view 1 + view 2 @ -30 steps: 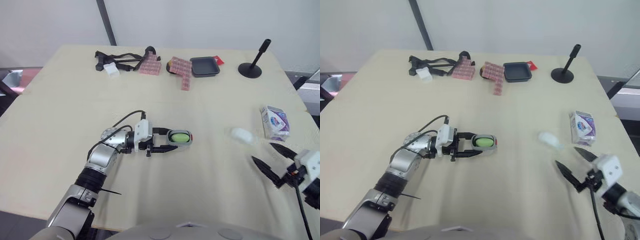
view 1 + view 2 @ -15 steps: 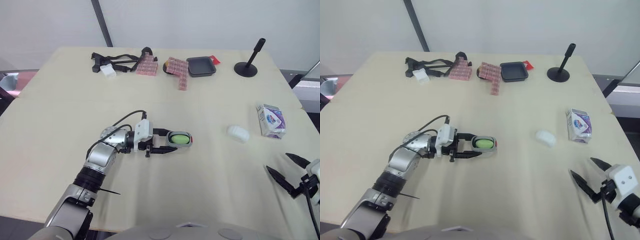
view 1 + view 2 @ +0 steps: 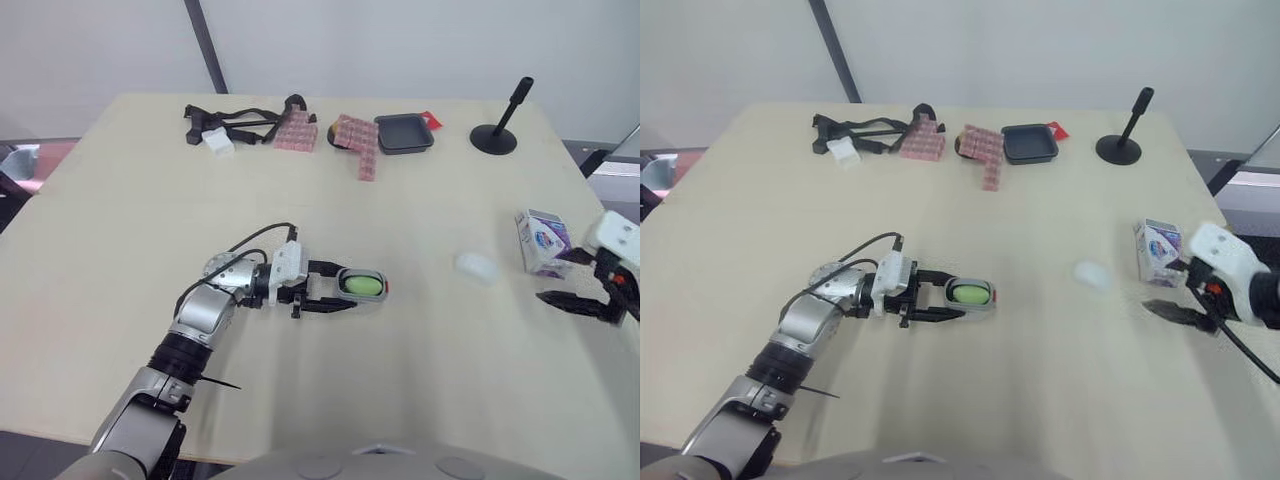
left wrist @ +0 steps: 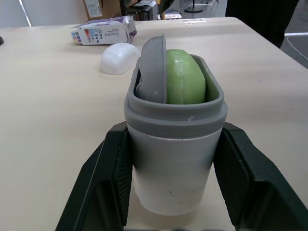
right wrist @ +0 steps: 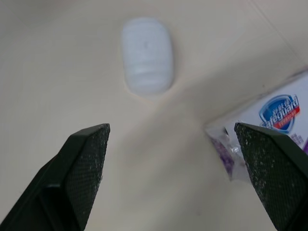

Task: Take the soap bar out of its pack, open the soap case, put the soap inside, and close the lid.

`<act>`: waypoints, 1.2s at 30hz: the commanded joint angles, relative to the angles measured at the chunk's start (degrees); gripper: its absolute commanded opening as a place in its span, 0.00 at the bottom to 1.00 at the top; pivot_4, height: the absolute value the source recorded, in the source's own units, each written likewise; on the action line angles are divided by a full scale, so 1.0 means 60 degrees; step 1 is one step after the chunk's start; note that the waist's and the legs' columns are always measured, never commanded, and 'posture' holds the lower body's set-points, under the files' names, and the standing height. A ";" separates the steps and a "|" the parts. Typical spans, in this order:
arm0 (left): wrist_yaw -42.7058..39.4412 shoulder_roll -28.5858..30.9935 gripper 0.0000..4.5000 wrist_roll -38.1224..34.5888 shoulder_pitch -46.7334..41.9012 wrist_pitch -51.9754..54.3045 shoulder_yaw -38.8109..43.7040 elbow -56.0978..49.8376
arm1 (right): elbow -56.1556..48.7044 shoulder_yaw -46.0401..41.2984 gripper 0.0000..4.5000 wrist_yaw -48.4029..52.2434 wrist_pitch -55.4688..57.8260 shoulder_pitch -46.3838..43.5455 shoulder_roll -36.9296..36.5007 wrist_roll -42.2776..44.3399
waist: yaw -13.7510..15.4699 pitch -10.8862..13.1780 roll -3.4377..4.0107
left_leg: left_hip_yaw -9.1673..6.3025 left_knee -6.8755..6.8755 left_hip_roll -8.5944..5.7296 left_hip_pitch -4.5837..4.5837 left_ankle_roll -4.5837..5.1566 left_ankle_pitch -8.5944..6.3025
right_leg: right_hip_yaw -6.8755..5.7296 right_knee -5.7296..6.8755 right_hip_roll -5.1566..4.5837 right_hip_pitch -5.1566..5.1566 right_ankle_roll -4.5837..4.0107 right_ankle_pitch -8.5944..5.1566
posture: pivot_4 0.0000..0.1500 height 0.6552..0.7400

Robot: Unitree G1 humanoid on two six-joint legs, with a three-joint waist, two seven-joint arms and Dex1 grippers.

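- Hovering just beside the soap pack (image 3: 545, 243), the right tool (image 5: 171, 132) had its two black fingers spread wide apart, with nothing between them.
- A white oval bar (image 5: 147, 55) lay flat on the bench (image 3: 150, 200) just beside the pack, on the side facing the soap case. It was probably the soap, though the view left that unsure.
- Well apart from the pack, the left tool (image 3: 342, 287) was clamped on the grey soap case (image 4: 173, 168), one finger pressed against each side wall.
- The case's mouth faced up. Inside it sat a green rounded piece (image 4: 185, 79), with a grey flap (image 4: 153, 67) standing tilted beside it.
- The step in hand looked to be picking up the white bar with the right tool.
- To do it well, the fingers should come straight down over the bar and across its narrow width, so that both pads meet its sides together.
- The finger nearer the pack needed care, since a nudge there could push the pack into the bar and spoil the line-up.
- A gentle squeeze suited best, because a smooth rounded bar could squirt out of a hard grip.
- The left tool did best to hold the case level and unmoving, well away from the pack, so the mouth made a steady target.
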 commanded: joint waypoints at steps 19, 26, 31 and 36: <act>0.0384 -0.0172 0.42 0.0164 0.0091 -0.0193 -0.0047 -0.0216 | 0.1137 0.5928 0.99 0.0430 0.2056 -0.6029 0.1424 -0.1985 | 0.0319 -0.0001 0.0001 | 0.0027 0.0066 0.0006 -0.0022 0.0003 0.0000 | 0.0023 0.0100 0.0000 -0.0086 -0.0036 -0.0020 | 1.00 1.00; 0.0469 -0.0180 0.42 0.0186 0.0167 -0.0154 -0.0046 -0.0319 | 0.1545 0.6127 0.99 0.0651 0.1834 -0.6065 0.1522 -0.2331 | 0.0334 -0.0001 0.0001 | 0.0037 0.0066 0.0006 -0.0022 0.0000 0.0000 | 0.0034 0.0107 0.0002 -0.0087 -0.0019 -0.0010 | 1.00 1.00; 0.0532 -0.0145 0.42 0.0207 0.0240 -0.0123 -0.0059 -0.0401 | 0.1608 0.6030 0.99 0.0703 0.1731 -0.5988 0.1596 -0.2472 | 0.0334 -0.0001 0.0001 | 0.0039 0.0066 0.0006 -0.0022 0.0000 0.0000 | 0.0036 0.0107 0.0003 -0.0087 -0.0004 -0.0002 | 1.00 1.00; 0.0551 -0.0127 0.42 0.0217 0.0270 -0.0101 -0.0082 -0.0446 | 0.1645 0.5930 0.99 0.0718 0.1707 -0.5978 0.1692 -0.2475 | 0.0336 -0.0001 0.0001 | 0.0040 0.0066 0.0007 -0.0021 -0.0001 0.0000 | 0.0037 0.0108 0.0003 -0.0087 -0.0002 -0.0001 | 1.00 1.00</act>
